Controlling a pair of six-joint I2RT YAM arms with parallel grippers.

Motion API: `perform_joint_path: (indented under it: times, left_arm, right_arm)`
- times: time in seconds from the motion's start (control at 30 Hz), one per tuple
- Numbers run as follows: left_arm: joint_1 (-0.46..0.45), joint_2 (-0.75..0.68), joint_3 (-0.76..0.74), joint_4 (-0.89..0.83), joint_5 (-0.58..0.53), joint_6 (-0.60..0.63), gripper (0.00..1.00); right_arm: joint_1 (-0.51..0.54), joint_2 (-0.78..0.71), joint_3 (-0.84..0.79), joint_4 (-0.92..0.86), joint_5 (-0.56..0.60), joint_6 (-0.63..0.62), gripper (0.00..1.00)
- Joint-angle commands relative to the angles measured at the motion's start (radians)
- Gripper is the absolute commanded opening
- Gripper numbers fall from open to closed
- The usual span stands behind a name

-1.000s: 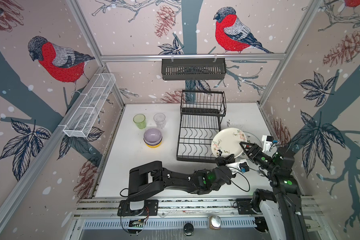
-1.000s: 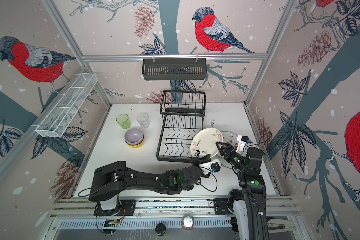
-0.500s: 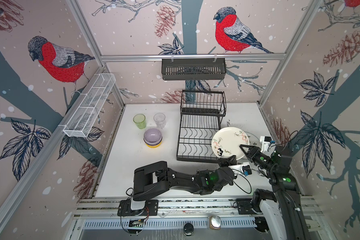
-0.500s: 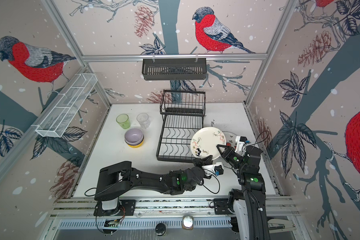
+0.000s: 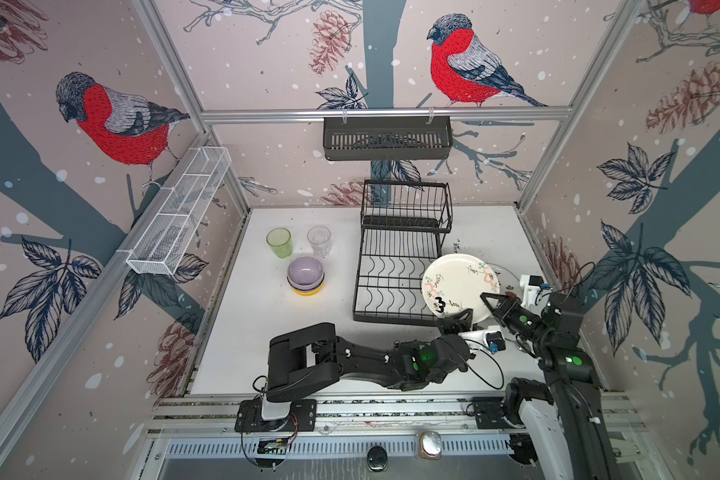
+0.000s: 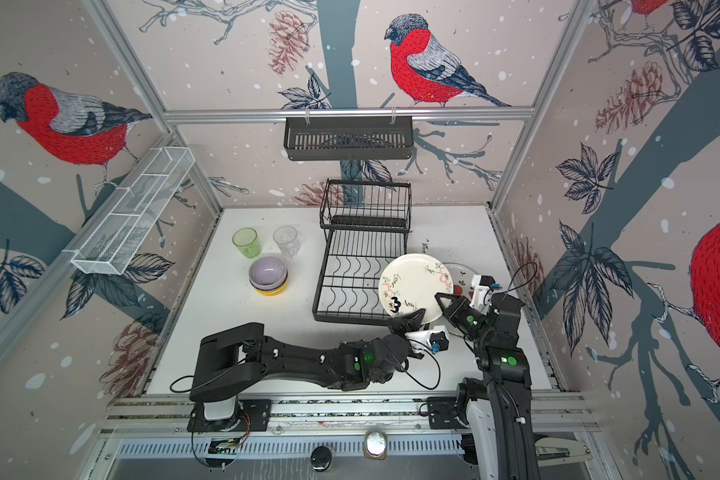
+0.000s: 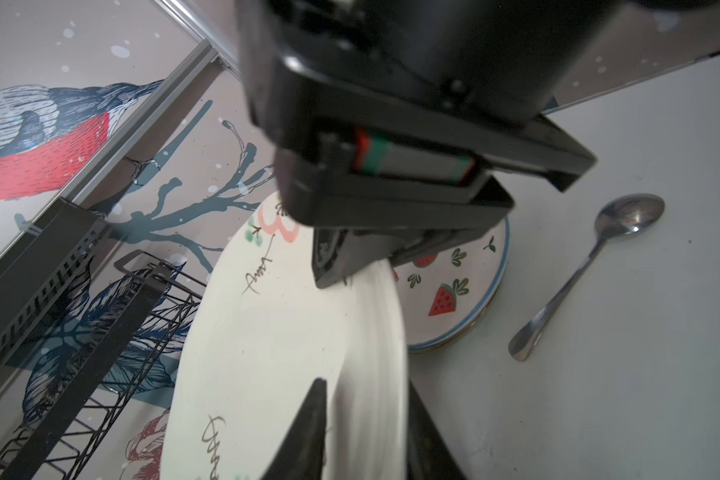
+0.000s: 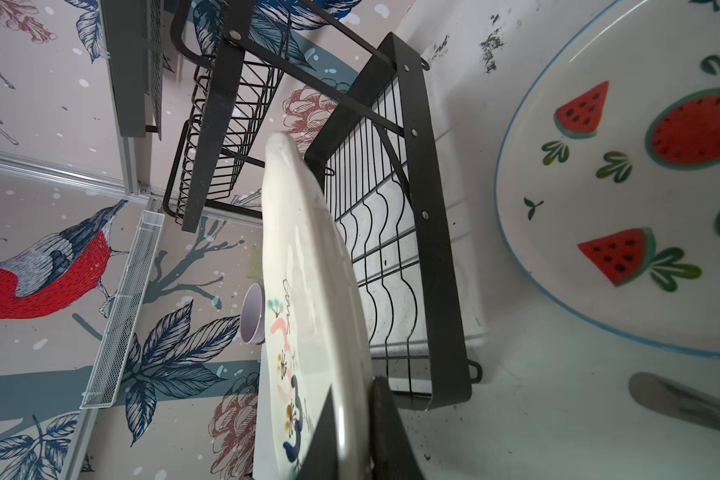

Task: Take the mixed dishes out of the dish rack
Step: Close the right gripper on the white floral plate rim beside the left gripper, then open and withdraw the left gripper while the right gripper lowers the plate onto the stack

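Left claw: the left claw (image 5: 460, 318) sits at the dish rack's (image 5: 391, 266) near right corner. Its jaws stand a little apart on either side of the flowered plate's (image 5: 458, 282) lower rim. Whether they press on it cannot be told.
Right claw: the right claw (image 5: 487, 299) is just right of that corner and clamped on the same plate's rim.
Flowered plate: it is held on edge and tilted, off the bench (image 5: 287, 345), overlapping the rack's right front corner in both top views.
Step in hand: this looks like a handover from left to right.
Doing it well: the left claw should widen fully and back off along the plate's plane before the right arm moves. The right grip is on a thin glazed rim, so it should carry slowly and lower the plate flat.
Watermelon plate: the watermelon plate (image 7: 445, 286) lies flat right of the rack, a likely stacking spot, with the spoon (image 7: 578, 282) beside it.
Rack: no dishes show in it.
Left of the rack: the bowl stack (image 5: 305, 274), then the green glass (image 5: 279, 243) and the clear glass (image 5: 319, 241).
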Motion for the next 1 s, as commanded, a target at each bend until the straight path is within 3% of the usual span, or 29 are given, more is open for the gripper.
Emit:
perform_joint_path:
  times: [0.0, 0.13, 0.23, 0.57, 0.97]
  left_arm:
    - [0.001, -0.006, 0.001, 0.093, -0.042, -0.052, 0.50]
    - [0.001, -0.007, -0.007, 0.103, -0.060, -0.049, 0.71]
    - [0.000, -0.011, -0.012, 0.112, -0.070, -0.048, 0.98]
    - [0.001, -0.039, -0.048, 0.151, -0.139, -0.047, 0.98]
    - [-0.018, -0.086, -0.101, 0.182, -0.221, -0.050, 0.98]
  right_arm:
    - [0.000, -0.009, 0.005, 0.078, -0.045, 0.028, 0.00]
    - [-0.001, -0.013, 0.005, 0.080, -0.042, 0.033, 0.00]
    - [-0.007, -0.013, -0.005, 0.082, -0.039, 0.042, 0.00]
    - [-0.053, -0.012, -0.022, 0.117, -0.051, 0.068, 0.00]
    - [-0.238, 0.026, -0.047, 0.105, -0.131, 0.022, 0.00]
